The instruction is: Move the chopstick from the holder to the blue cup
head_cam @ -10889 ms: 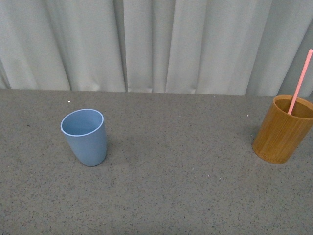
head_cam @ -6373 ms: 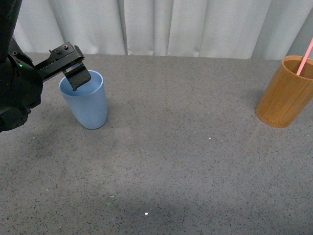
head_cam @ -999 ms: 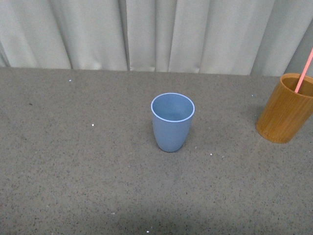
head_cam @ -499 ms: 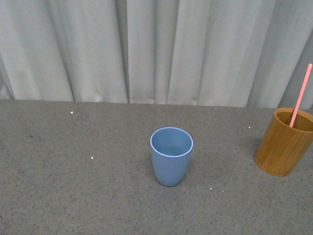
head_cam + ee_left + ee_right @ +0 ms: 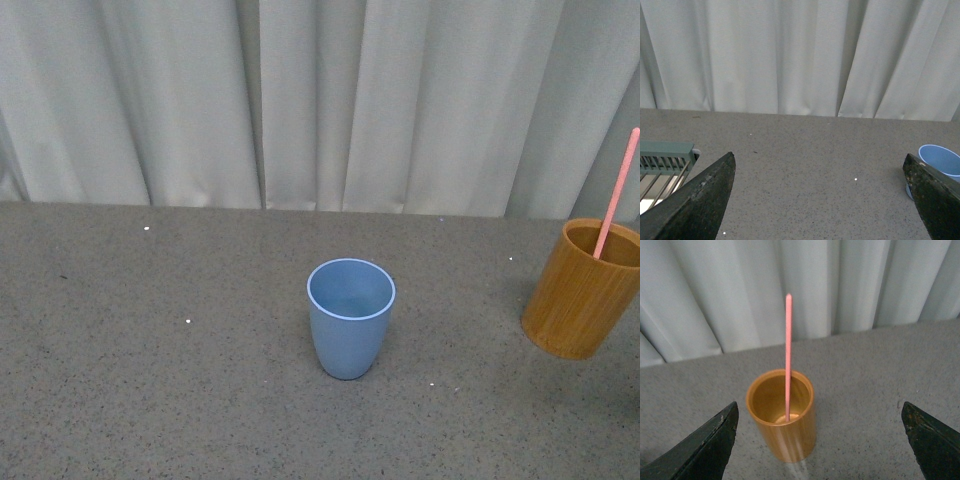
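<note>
The blue cup [image 5: 350,316] stands upright in the middle of the grey table, empty. The brown holder [image 5: 582,290] stands at the right edge with one pink chopstick [image 5: 615,190] leaning out of it. A dark bit of the right gripper shows at the right edge of the front view. In the right wrist view the holder [image 5: 782,421] and the chopstick [image 5: 788,355] lie ahead of my open right gripper [image 5: 820,410], slightly off its centre, with a gap between them. My left gripper [image 5: 820,165] is open over bare table, and the blue cup [image 5: 940,161] sits by one fingertip [image 5: 932,192].
A pale pleated curtain [image 5: 320,100] closes off the far edge of the table. A green slatted rack [image 5: 662,162] shows at the edge of the left wrist view. White specks dot the grey tabletop [image 5: 180,400].
Earlier the front view tilted upward, so more curtain shows and the cup and holder sit lower. Earlier, the left gripper reached the blue cup at the left; the cup now stands mid-table.
</note>
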Controlling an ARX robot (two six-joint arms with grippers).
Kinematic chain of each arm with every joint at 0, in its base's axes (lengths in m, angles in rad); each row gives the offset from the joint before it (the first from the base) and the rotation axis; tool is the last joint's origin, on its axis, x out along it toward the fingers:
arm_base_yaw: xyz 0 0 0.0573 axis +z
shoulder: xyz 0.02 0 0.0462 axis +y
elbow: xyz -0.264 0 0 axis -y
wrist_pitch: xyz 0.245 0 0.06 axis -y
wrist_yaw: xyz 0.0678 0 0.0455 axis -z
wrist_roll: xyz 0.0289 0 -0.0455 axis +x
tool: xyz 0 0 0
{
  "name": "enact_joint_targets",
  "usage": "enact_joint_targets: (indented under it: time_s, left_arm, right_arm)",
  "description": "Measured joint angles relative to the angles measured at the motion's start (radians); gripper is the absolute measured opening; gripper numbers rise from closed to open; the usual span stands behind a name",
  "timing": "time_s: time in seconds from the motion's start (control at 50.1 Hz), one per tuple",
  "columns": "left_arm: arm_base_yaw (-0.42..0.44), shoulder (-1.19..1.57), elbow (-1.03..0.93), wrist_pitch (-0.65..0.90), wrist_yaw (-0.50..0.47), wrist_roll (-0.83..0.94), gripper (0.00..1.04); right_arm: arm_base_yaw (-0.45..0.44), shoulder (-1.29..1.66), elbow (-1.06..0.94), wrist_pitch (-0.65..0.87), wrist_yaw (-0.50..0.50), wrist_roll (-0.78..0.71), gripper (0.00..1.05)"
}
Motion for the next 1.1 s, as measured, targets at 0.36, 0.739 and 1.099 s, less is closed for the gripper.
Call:
enact_joint_targets:
  time_s: [0.36,0.739,1.099]
  left_arm:
    - [0.000,0.000,0.000,0.000,0.000,0.000,0.98]
    - [0.000,0.000,0.000,0.000,0.000,0.000,0.98]
    - [0.000,0.000,0.000,0.000,0.000,0.000,0.98]
  right_arm:
    - [0.002,0.340,0.274,-0.006,0.064,-0.032,0.95]
    - [0.011,0.505,0.458,-0.058,0.132,-0.032,0.95]
    - [0.057,0.607,0.563,-0.097,0.169,0.003,0.95]
